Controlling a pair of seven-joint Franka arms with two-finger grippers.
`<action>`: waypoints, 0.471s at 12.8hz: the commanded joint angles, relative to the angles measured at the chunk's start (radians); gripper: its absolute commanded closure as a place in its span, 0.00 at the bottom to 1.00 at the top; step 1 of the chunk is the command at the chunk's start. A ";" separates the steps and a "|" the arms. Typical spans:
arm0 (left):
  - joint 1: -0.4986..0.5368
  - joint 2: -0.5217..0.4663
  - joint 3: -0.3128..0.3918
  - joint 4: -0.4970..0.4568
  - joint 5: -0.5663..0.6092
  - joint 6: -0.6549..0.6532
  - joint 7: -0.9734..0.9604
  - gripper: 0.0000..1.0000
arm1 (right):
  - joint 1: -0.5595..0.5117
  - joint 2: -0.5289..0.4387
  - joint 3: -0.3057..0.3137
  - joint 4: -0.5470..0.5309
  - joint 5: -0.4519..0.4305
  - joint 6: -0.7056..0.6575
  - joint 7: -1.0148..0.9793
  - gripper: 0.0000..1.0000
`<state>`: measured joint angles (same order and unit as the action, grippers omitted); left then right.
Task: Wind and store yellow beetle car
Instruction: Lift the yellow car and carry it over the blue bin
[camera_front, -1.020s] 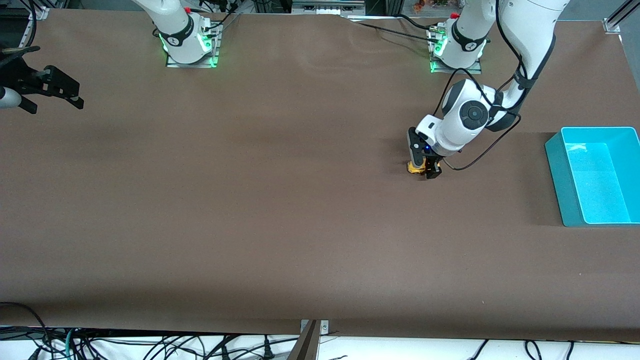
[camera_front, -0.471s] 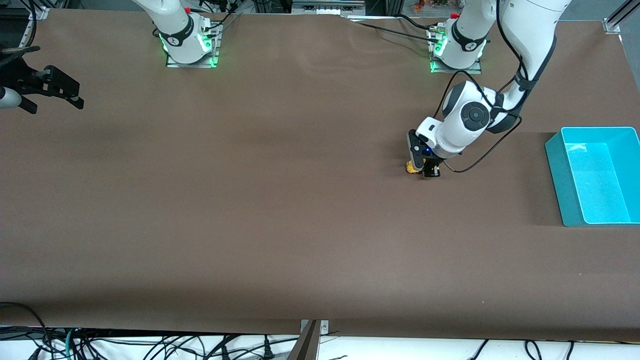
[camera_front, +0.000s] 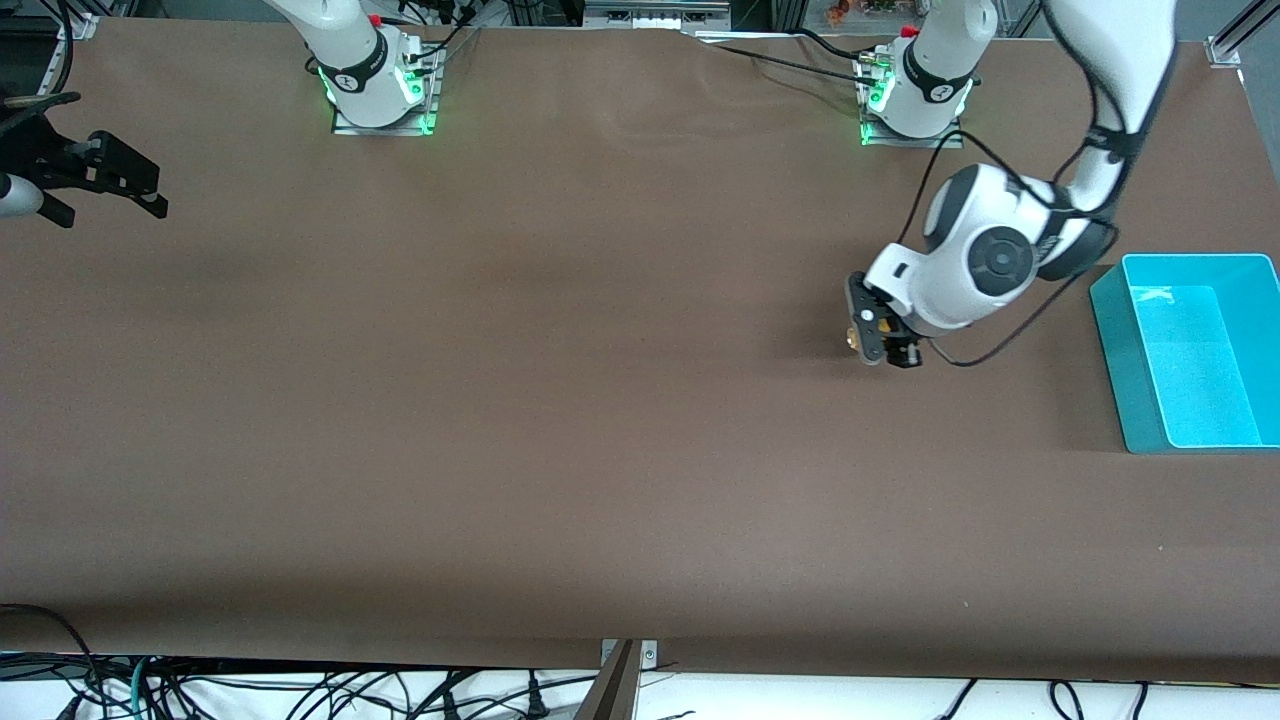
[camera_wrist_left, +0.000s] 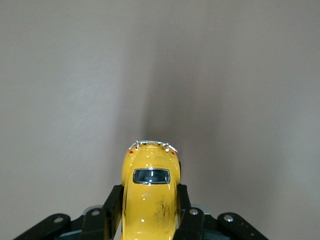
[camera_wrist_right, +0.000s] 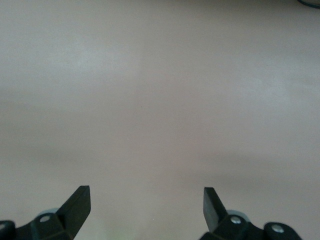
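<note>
Left pincer (camera_front: 883, 347) clamped yellow beetle car (camera_wrist_left: 150, 195) above counter (camera_front: 560, 400), car's long axis along fingers; teal bin (camera_front: 1110, 300) lay toward left arm's end. Right pincer (camera_wrist_right: 146, 204) wide, waiting.

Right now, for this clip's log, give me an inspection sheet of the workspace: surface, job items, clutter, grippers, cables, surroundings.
Surface: brown table, bare cover.
Job's things: yellow beetle car clamped between the left gripper's fingers, off the table; teal bin at the left arm's end of the table.
Clutter: nothing seen.
Grippers: left gripper shut on the car, above the table beside the bin; right gripper open, waiting at the right arm's end of the table.
Cables: black cable looping off the left wrist.
Surroundings: cable tangle below the table's near edge.
</note>
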<state>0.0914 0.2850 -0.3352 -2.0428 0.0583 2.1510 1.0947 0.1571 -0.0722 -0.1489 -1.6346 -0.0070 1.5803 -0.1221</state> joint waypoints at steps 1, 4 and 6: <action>0.109 0.034 0.001 0.114 0.018 -0.092 0.117 0.74 | 0.004 0.008 -0.003 0.024 0.002 -0.017 0.002 0.00; 0.262 0.037 0.001 0.206 0.017 -0.199 0.279 0.74 | 0.004 0.008 -0.003 0.024 0.002 -0.017 0.002 0.00; 0.338 0.051 0.008 0.281 0.043 -0.295 0.393 0.74 | 0.004 0.008 -0.003 0.024 0.002 -0.016 0.002 0.00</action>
<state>0.3750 0.3054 -0.3157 -1.8563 0.0641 1.9465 1.4008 0.1575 -0.0720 -0.1489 -1.6346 -0.0070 1.5803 -0.1222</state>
